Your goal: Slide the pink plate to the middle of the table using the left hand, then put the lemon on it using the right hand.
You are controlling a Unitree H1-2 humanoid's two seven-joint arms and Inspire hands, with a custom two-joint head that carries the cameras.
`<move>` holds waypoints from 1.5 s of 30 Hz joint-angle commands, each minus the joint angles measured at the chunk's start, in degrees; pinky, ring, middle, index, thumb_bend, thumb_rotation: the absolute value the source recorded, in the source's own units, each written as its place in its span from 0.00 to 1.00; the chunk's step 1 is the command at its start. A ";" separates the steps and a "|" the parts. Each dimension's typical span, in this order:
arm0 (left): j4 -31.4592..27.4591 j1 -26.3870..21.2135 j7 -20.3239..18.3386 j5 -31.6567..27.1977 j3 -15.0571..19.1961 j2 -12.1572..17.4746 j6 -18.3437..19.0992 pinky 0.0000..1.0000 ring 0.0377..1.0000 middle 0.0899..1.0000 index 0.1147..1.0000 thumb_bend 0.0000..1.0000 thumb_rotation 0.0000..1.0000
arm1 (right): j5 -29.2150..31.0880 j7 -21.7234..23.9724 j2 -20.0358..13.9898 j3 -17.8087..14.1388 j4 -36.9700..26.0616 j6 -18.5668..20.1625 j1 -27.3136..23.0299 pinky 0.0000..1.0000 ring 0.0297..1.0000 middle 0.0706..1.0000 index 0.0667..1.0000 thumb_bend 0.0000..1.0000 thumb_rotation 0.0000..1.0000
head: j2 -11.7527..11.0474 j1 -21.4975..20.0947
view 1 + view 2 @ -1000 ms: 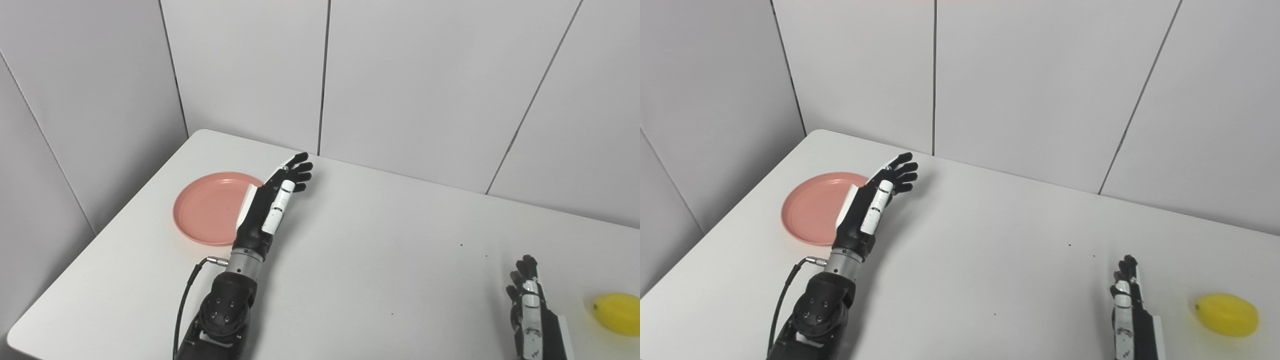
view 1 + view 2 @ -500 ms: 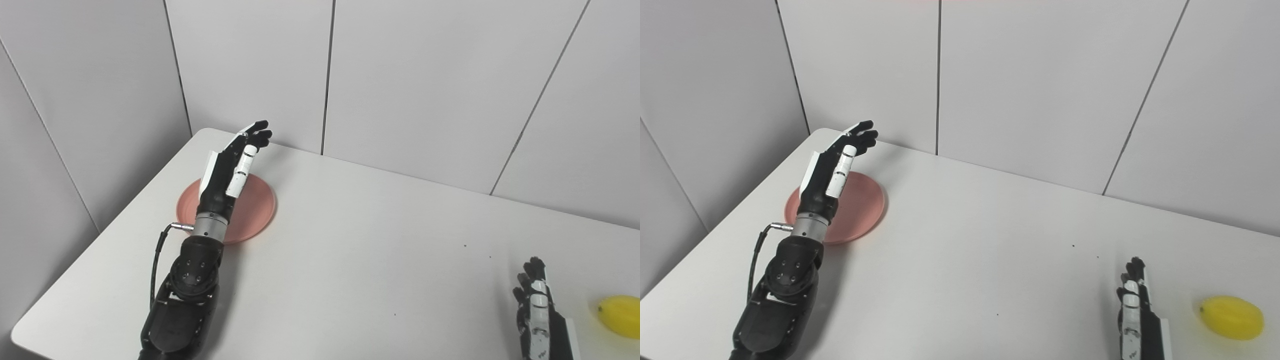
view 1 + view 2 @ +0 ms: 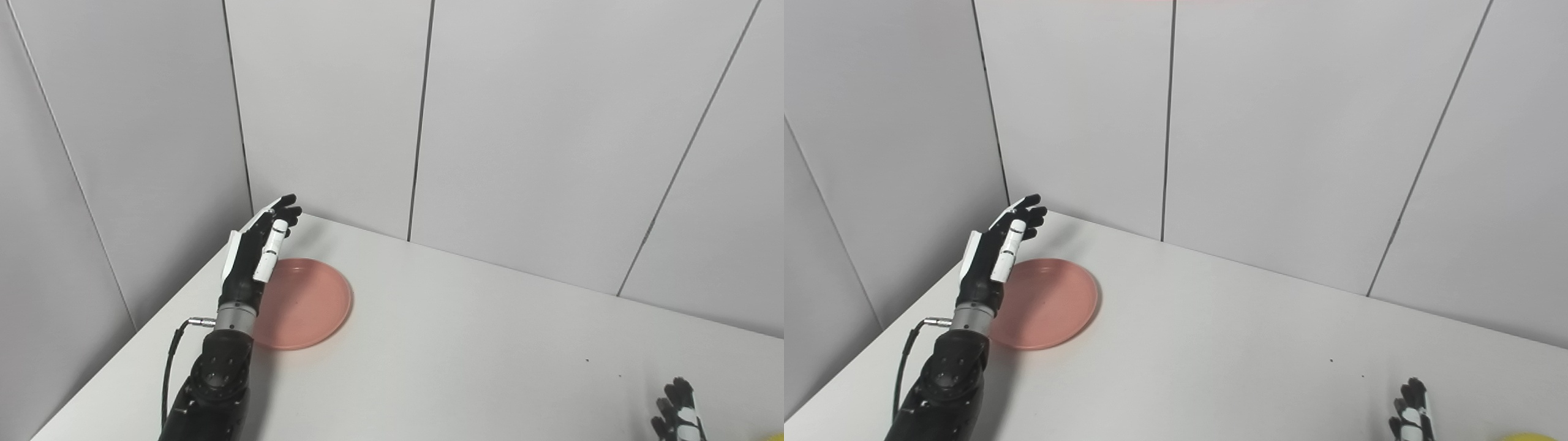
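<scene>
Black right hand (image 3: 1409, 413) low at the near edge, lemon (image 3: 1528, 437) barely showing beside it, grip unclear | pink plate (image 3: 303, 303) far-left on the worktop (image 3: 465, 343) | left hand (image 3: 257, 254) open, fingers spread, at the plate's left rim, likely set to push it centreward.

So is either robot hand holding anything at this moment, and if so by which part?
Nothing is held. The left robot hand is open, fingers extended, at the far-left edge of the pink plate. Only the fingertips of the right robot hand show, and they grip nothing visible.
</scene>
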 commanded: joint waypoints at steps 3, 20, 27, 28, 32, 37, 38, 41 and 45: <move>0.72 -2.19 1.69 -0.72 1.83 2.52 -4.22 0.85 0.80 0.78 0.77 0.57 1.00 | -0.16 0.36 -0.20 -0.01 0.03 -3.25 -1.63 1.00 0.99 0.98 0.98 0.25 1.00 | 0.01 -0.02; 6.92 -0.90 1.83 -1.81 4.01 6.06 -4.77 0.86 0.82 0.81 0.80 0.58 1.00 | 0.88 0.71 -0.30 -0.04 -0.79 -2.94 -1.30 1.00 1.00 0.99 0.98 0.31 1.00 | 0.54 0.95; 11.28 -1.81 1.43 -3.74 4.64 6.63 -4.52 0.87 0.84 0.82 0.81 0.61 1.00 | 0.72 0.72 -0.51 -0.01 -1.11 -2.82 -1.17 1.00 0.99 0.98 0.98 0.32 1.00 | 0.96 0.93; 11.92 -2.05 1.33 -4.23 4.70 6.62 -4.48 0.88 0.84 0.82 0.81 0.62 1.00 | 0.90 0.75 -0.48 -0.07 -1.14 -2.86 -1.15 1.00 0.99 0.98 0.98 0.32 1.00 | 1.00 0.90; 14.31 -2.52 0.71 -5.22 4.42 6.92 -5.41 0.86 0.83 0.81 0.81 0.62 1.00 | 1.05 0.60 -0.34 -0.13 -1.47 -2.91 -0.99 1.00 0.99 0.98 0.97 0.34 1.00 | 1.12 0.82; 15.53 -2.74 1.23 -4.64 3.81 6.78 -5.29 0.84 0.83 0.81 0.82 0.59 1.00 | 1.14 0.59 -0.47 -0.24 -1.86 -2.71 -0.86 1.00 0.98 0.97 0.96 0.34 1.00 | 1.50 1.00; 15.87 -2.81 1.26 -4.63 3.74 6.77 -5.42 0.85 0.84 0.82 0.82 0.59 1.00 | 1.15 0.60 -0.48 -0.25 -1.96 -2.62 -0.85 1.00 0.98 0.97 0.96 0.35 1.00 | 1.50 1.00; 16.62 -2.99 1.47 -4.53 3.49 6.50 -5.89 0.86 0.84 0.82 0.83 0.58 1.00 | 1.15 0.72 -0.60 -0.15 -2.53 -2.13 -0.65 1.00 0.99 0.97 0.97 0.36 1.00 | 1.79 1.03; 17.52 -3.11 0.81 -5.62 3.41 6.04 -6.23 0.85 0.84 0.83 0.83 0.58 1.00 | 1.19 0.74 -0.62 -0.09 -2.89 -2.08 -0.44 1.00 0.99 0.97 0.97 0.36 1.00 | 2.25 0.76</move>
